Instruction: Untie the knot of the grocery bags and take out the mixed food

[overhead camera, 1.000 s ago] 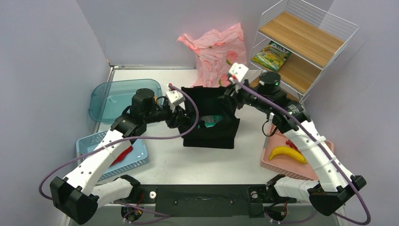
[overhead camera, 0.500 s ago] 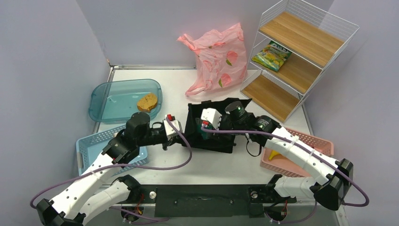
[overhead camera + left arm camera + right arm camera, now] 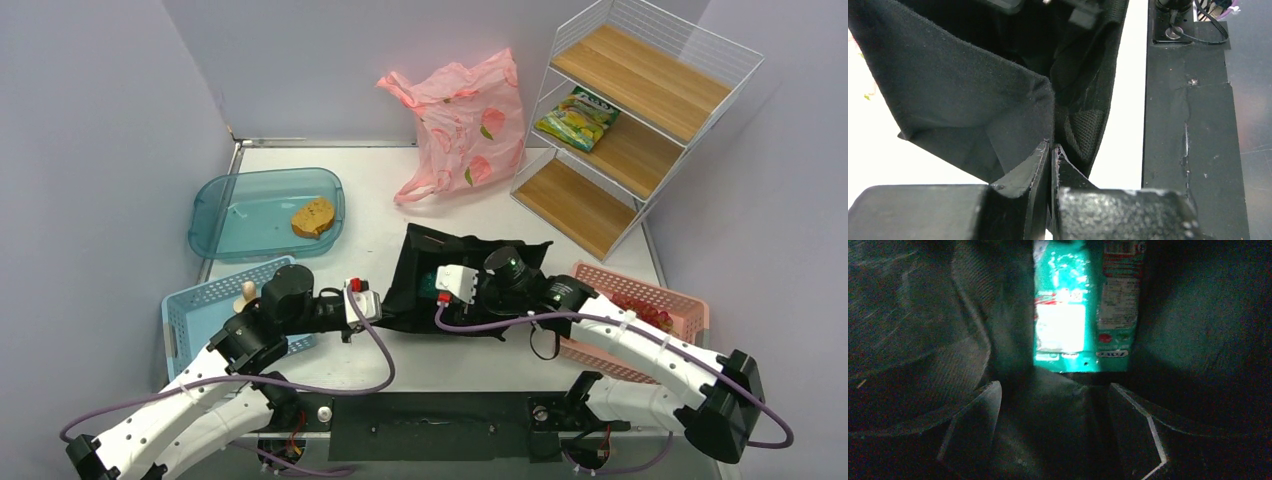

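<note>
Pink grocery bag (image 3: 465, 125), one; black tote (image 3: 412, 285), one

The left gripper (image 3: 1052, 150) is clamped tight, its arm stretched out. The right gripper (image 3: 1054, 387) gapes wide, its arm bent inward.

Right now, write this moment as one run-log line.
left gripper: shut on black tote rim | right gripper: open inside tote, facing teal snack packet | pink grocery bag: untouched
</note>
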